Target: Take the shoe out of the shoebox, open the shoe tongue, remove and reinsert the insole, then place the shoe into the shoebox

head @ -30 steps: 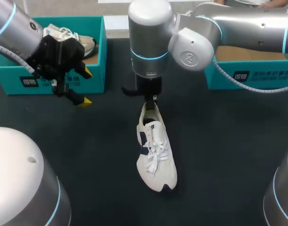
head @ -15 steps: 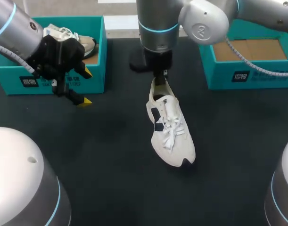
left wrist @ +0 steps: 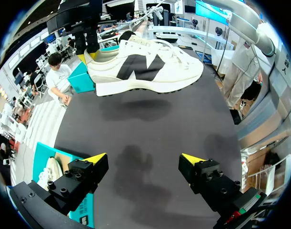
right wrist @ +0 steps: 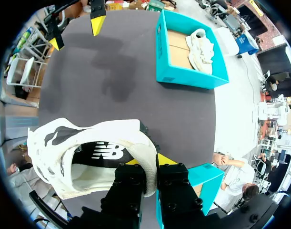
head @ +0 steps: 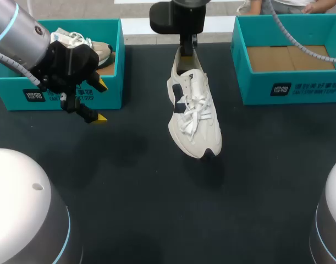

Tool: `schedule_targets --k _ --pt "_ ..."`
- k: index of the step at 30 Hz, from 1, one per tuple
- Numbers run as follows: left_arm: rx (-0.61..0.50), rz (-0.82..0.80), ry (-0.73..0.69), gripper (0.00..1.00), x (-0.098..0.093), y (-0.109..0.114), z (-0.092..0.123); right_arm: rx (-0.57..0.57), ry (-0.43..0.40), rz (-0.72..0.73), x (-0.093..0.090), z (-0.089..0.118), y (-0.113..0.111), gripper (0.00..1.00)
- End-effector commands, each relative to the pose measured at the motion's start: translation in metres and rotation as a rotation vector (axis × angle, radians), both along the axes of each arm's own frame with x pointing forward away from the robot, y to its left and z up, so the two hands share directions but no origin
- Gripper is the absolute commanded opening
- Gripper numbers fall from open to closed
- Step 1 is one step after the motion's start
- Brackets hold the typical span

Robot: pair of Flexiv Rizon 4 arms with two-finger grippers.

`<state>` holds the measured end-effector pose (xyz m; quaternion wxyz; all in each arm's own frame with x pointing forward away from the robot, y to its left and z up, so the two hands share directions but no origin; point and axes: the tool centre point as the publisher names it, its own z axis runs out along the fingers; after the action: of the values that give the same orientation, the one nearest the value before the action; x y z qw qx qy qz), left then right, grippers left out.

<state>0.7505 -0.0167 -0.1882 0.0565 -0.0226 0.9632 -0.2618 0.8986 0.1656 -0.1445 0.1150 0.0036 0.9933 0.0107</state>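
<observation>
One white shoe [head: 192, 110] hangs in the middle of the frame, above the dark table [head: 157, 220], with its toe low and nearest to us. Our left gripper [head: 100, 102], at the left, is wide open and holds nothing. At the top middle, our right gripper [head: 187, 50] pinches the heel rim from both sides. We think the shoe is light and soft, so it may swing and bend. The firm heel looks best to hold. The shoebox [head: 288, 91] sits at the upper right with no shoe inside.
</observation>
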Motion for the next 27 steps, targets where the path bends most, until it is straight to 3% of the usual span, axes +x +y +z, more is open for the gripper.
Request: schedule_targets --k 1,18,27 --pt "0.001 0.0 -0.002 1.0 -0.001 0.001 -0.001 0.008 0.0 -0.014 -0.006 0.036 -0.003 0.0" --pt "0.001 0.0 -0.002 1.0 -0.001 0.001 -0.001 0.017 0.003 -0.027 -0.007 0.04 -0.002 0.0" --pt "0.001 0.0 -0.002 1.0 -0.001 0.001 -0.001 0.0 -0.015 -0.023 0.028 0.057 -0.071 0.0"
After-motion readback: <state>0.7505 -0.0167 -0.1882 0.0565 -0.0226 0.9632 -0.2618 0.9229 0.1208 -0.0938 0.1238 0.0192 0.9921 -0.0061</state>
